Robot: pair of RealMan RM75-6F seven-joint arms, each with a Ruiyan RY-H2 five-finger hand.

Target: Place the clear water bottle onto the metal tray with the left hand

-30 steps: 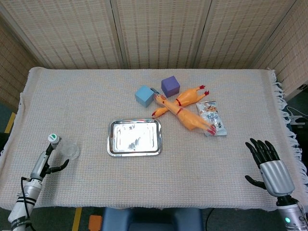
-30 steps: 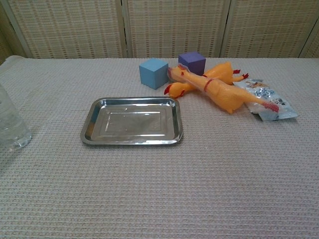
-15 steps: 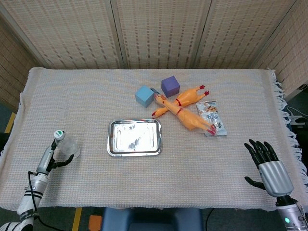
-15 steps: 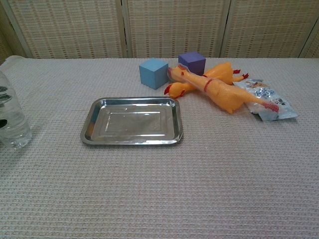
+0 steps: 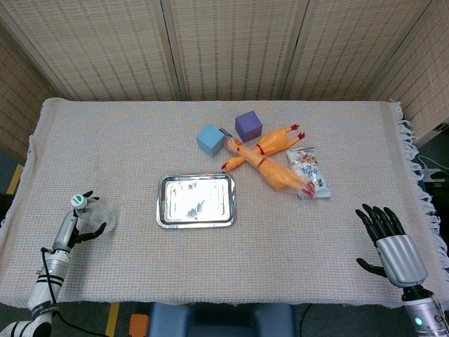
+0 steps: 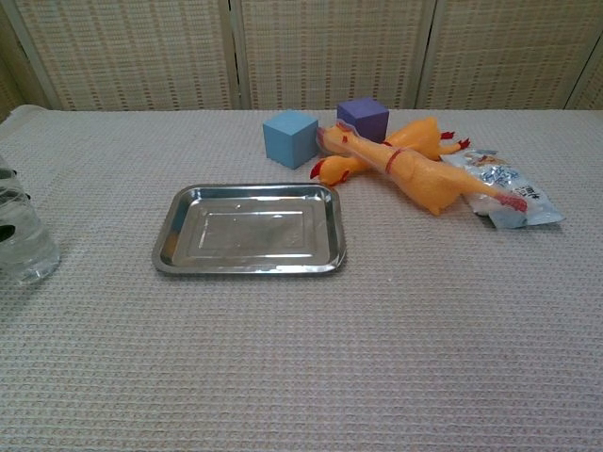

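The clear water bottle (image 5: 98,215) stands upright on the cloth near the table's left front edge; in the chest view the bottle (image 6: 24,240) shows at the far left border. My left hand (image 5: 76,223) is against its left side, with dark fingers (image 5: 96,229) curled around its body, and finger parts show through the plastic in the chest view. The empty metal tray (image 5: 196,201) lies flat right of the bottle, near the table's middle, and the tray (image 6: 250,231) is also in the chest view. My right hand (image 5: 393,242) hovers at the front right corner, fingers spread, holding nothing.
Behind the tray lie a blue cube (image 5: 210,140), a purple cube (image 5: 248,125), two rubber chickens (image 5: 270,165) and a snack bag (image 5: 310,170). A woven cloth (image 5: 126,140) covers the table, and its fringed right edge hangs near my right hand.
My left hand has closed in on the bottle and its fingers have curled around it. The bottle has stayed roughly where it stood. The right hand has not moved.
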